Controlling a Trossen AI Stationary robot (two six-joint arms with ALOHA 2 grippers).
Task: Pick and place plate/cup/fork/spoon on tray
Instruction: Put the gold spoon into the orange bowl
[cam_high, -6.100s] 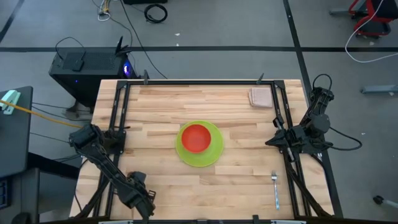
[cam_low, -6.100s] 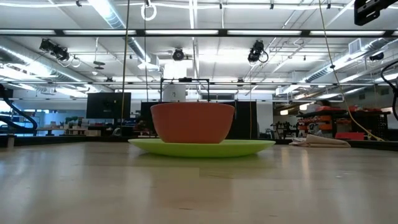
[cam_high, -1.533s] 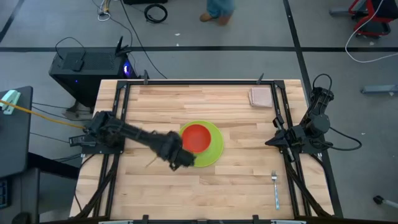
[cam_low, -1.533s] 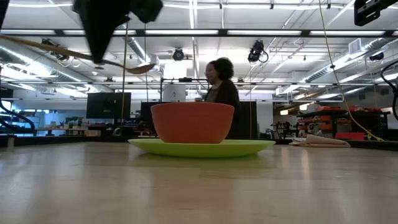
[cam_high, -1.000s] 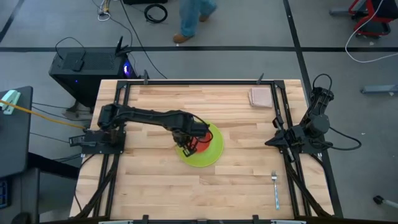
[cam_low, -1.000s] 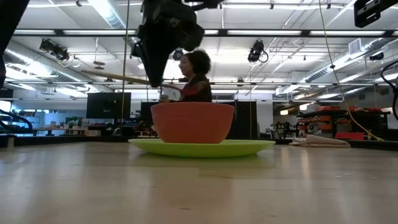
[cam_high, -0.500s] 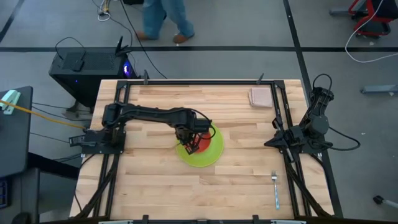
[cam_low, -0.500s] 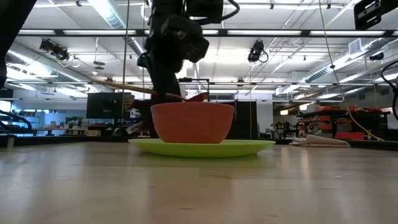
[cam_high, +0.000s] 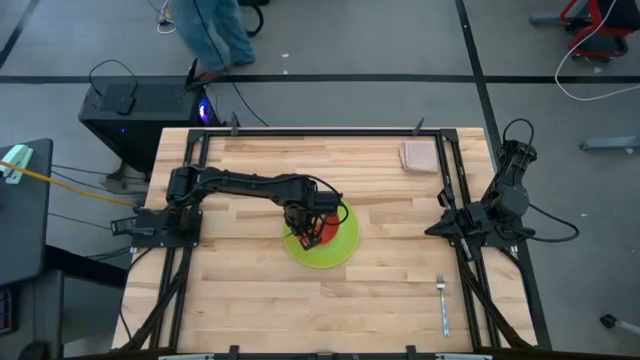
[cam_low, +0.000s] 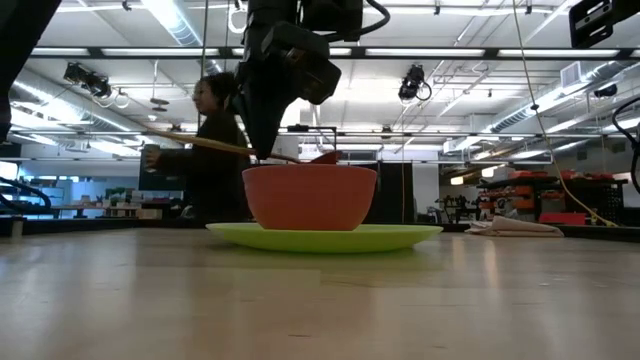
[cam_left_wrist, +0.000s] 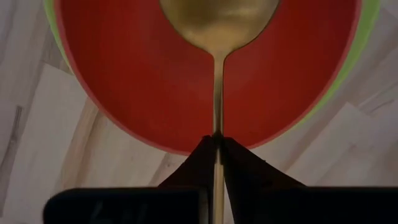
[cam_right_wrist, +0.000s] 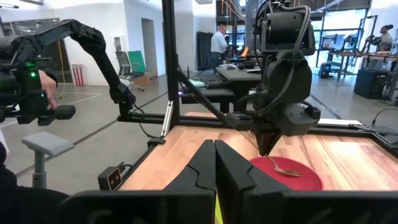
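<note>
The red-orange cup (cam_high: 326, 234) stands on the lime-green plate (cam_high: 346, 246) in the middle of the table. My left gripper (cam_high: 306, 226) hangs over the cup's left rim, shut on the golden spoon (cam_left_wrist: 216, 112). The spoon's bowl (cam_low: 322, 157) sits at the cup's rim, over the cup's opening (cam_left_wrist: 155, 81); I cannot tell whether it touches the cup. The silver fork (cam_high: 443, 301) lies flat on the table near the front right. My right gripper (cam_right_wrist: 214, 163) is shut and empty, parked at the table's right edge (cam_high: 468, 226). My left gripper pinches the spoon's thin handle (cam_left_wrist: 216, 129) between its two fingers (cam_left_wrist: 239, 163), close to the bowl. The fingers come from above, pointing down, and lie across the handle. The spoon is lifted and slightly tilted, bowl end lower, with its free handle end (cam_low: 175, 137) sticking out past the cup.
A pinkish-beige square pad (cam_high: 419, 156) lies at the far right of the table. Black rails (cam_high: 190, 200) run along the left, right and far sides. A person (cam_low: 210, 150) walks past beyond the table's far side.
My left gripper has gone up and across toward the cup with the spoon, now shut on it. The spoon's bowl has come to the cup's rim. The person behind the table has walked on.
</note>
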